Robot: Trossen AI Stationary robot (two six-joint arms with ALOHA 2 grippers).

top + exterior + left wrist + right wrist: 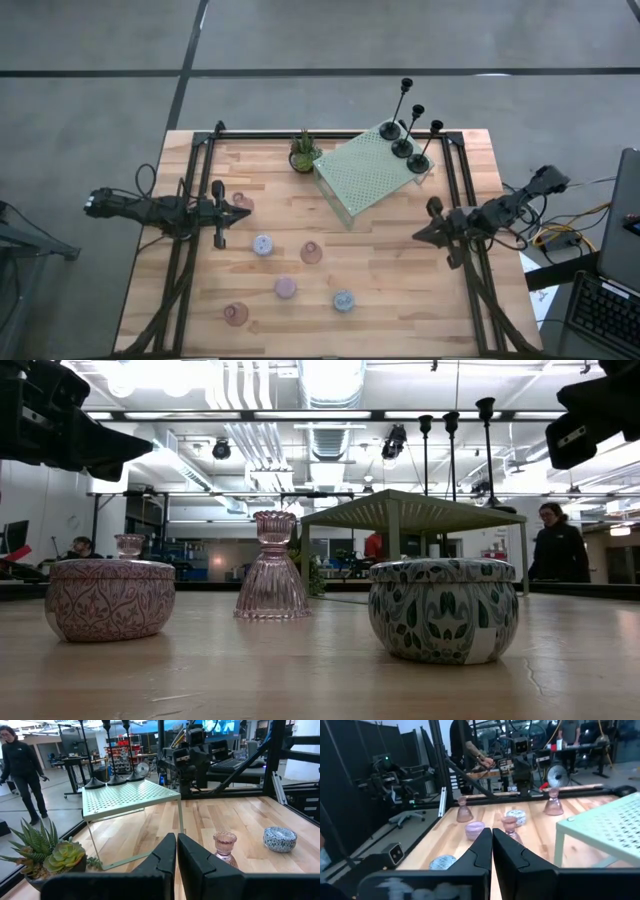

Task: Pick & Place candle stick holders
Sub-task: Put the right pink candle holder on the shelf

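Observation:
Three black candle stick holders (402, 148) stand by their round bases on the pale green platform (365, 175) at the far right. On the wood stand three pinkish glass cups (311, 253), (236, 314), (243, 203) and three pastel round holders: (262, 244), (286, 288), (343, 300). My left gripper (246, 212) (176, 851) is shut, level, at the left, its tips well above the height of the glass cups. Over the right side, my right gripper (418, 236) (492, 845) is also shut and level, and holds nothing.
A small potted green plant (303, 153) stands at the far edge beside the platform. Black frame rails (190, 250) run along both table sides. People (557, 540) are in the room beyond the table. Bare wood lies between the platform and the scattered holders.

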